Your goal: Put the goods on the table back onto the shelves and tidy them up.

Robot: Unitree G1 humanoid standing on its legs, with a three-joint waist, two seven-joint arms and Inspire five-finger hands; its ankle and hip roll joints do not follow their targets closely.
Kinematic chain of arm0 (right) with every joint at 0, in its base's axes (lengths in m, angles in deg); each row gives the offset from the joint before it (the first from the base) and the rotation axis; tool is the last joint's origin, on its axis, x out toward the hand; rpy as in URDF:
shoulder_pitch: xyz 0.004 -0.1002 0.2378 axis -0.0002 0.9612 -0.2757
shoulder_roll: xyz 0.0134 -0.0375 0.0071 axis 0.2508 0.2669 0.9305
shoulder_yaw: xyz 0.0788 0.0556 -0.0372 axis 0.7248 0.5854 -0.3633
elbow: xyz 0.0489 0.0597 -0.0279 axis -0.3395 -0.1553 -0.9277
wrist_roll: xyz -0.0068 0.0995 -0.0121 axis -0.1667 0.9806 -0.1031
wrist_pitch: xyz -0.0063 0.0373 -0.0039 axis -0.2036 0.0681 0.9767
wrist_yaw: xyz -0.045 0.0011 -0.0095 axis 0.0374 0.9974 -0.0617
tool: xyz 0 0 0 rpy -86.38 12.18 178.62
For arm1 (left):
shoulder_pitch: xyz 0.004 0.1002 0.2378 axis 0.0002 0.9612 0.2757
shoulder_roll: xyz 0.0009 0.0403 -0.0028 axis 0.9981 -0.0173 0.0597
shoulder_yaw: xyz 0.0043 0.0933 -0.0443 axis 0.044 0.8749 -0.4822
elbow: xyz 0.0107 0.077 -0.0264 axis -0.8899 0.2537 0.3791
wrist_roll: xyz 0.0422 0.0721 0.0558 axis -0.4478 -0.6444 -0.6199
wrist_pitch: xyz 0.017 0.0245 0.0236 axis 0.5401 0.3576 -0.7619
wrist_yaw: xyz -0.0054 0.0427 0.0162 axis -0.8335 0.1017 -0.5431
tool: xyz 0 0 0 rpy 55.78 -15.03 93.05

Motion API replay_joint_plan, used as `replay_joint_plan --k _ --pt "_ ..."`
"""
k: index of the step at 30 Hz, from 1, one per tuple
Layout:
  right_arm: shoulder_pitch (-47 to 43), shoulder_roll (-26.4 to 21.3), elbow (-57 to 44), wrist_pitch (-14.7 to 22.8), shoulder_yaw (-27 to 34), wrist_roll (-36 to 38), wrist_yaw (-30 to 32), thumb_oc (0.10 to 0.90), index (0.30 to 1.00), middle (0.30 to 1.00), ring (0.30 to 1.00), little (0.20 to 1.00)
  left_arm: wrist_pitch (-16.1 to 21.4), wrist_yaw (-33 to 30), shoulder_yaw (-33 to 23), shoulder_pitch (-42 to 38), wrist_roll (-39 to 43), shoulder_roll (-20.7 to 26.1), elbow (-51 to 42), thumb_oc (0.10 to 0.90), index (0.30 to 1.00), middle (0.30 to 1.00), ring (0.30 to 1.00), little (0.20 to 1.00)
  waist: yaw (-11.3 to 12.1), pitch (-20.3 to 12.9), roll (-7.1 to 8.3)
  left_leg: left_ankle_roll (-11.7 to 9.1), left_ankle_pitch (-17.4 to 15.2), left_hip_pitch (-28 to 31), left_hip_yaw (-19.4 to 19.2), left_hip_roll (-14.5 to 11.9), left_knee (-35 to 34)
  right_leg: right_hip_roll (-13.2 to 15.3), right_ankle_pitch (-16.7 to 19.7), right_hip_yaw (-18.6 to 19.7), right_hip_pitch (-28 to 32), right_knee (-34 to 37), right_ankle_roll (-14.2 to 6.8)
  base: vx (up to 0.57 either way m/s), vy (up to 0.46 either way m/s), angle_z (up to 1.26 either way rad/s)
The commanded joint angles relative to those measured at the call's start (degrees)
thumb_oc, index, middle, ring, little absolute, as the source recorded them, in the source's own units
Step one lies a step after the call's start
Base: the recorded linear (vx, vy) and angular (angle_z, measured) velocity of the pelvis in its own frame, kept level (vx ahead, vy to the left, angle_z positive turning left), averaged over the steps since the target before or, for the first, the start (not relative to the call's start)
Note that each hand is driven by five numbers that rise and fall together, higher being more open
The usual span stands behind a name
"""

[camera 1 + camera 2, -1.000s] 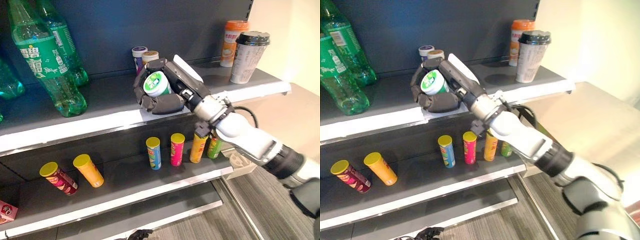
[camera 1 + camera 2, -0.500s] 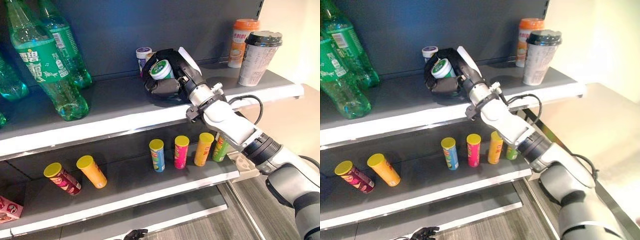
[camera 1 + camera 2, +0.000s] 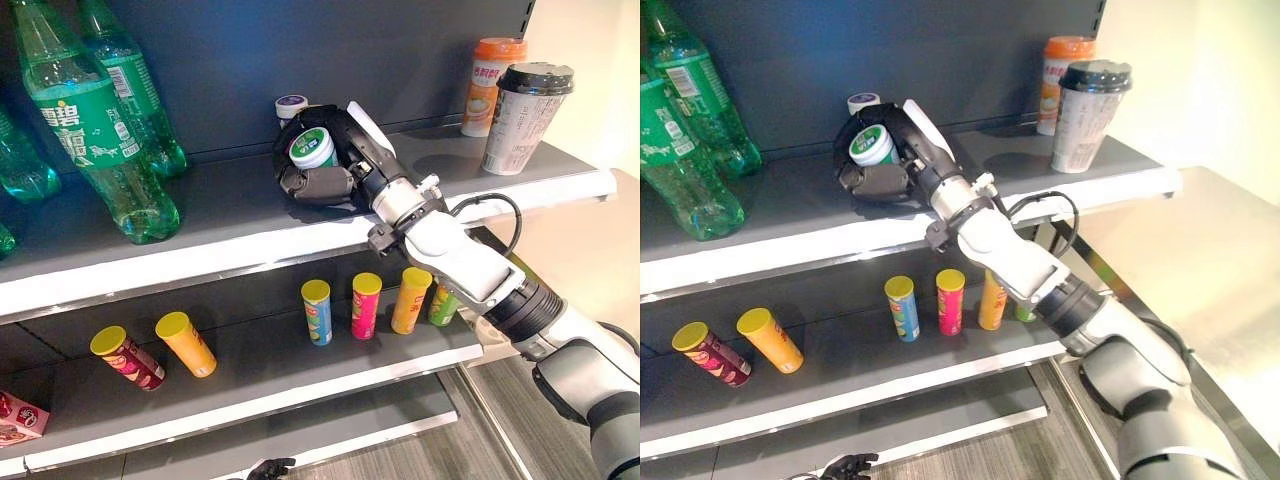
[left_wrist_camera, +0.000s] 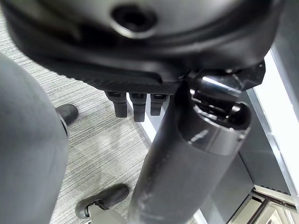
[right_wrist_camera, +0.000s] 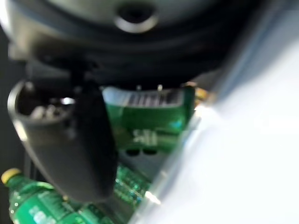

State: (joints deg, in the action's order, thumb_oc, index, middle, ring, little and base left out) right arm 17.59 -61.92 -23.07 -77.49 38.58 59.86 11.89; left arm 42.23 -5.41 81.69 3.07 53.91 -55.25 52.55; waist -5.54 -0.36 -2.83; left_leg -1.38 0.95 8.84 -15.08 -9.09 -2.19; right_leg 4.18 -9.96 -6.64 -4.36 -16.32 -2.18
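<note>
Green and white, a small tub [image 3: 312,148] is held in the curled fingers of the right hand [image 3: 325,182], with the thumb closed beneath it; the wrap is confirmed in the right wrist view, where the green label sits past the thumb. The tub's long axis is tilted, with the lid turned up and towards the camera and the base deep in the palm, over the front half of the top shelf [image 3: 230,215]. The coming move is judged to turn on this tilt: the base would have to be brought down flat onto the shelf before release. Just behind the hand, a similar tub with a purple-rimmed lid [image 3: 291,104] stands upright against the back panel. Further out on the same shelf, green bottles [image 3: 105,140] are seen on the robot's left, and two lidded cups [image 3: 525,115] on its right. On the shelf below, four slim cans [image 3: 365,304] stand upright in a row, and two more [image 3: 185,343] stand upright to the left. The left hand [image 4: 134,103] hangs near the floor, fingers relaxed and holding nothing.
</note>
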Motion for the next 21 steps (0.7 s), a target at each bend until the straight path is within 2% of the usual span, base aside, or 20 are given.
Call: replay_joint_plan --k 1,10,21 --pt "-4.93 0.02 0.21 3.71 4.08 1.21 1.67 0.8 0.9 0.9 0.9 0.9 0.92 -0.72 -0.39 -1.02 -0.47 1.97 3.02 0.8 0.9 0.9 0.9 0.9 -0.11 0.09 6.66 -2.74 -2.75 0.19 0.32 3.34 -2.81 0.92 12.62 2.72 14.36 21.32 -2.28 -0.02 0.005 0.07" --pt "-5.58 -5.2 -2.04 4.66 5.53 0.38 2.98 0.8 0.9 0.9 0.9 0.9 1.01 -0.85 -0.94 -1.16 -0.24 1.96 2.87 0.8 0.9 0.9 0.9 0.9 -0.89 0.08 6.51 -2.69 -2.8 0.14 0.17 3.32 -2.81 1.05 12.82 3.15 14.15 21.32 -2.26 -0.02 0.006 -0.01" --pt "-3.26 -8.1 -7.26 5.93 8.07 -0.64 3.6 0.8 0.9 0.9 0.9 0.9 1.21 -1.26 -1.67 -1.17 0.25 2.09 2.36 0.8 0.9 0.9 0.9 0.9 -1.29 -0.01 6.58 -2.59 -2.9 0.22 0.15 3.33 -2.81 1.11 12.78 3.37 14.05 21.32 -2.14 0.0 0.002 -0.02"
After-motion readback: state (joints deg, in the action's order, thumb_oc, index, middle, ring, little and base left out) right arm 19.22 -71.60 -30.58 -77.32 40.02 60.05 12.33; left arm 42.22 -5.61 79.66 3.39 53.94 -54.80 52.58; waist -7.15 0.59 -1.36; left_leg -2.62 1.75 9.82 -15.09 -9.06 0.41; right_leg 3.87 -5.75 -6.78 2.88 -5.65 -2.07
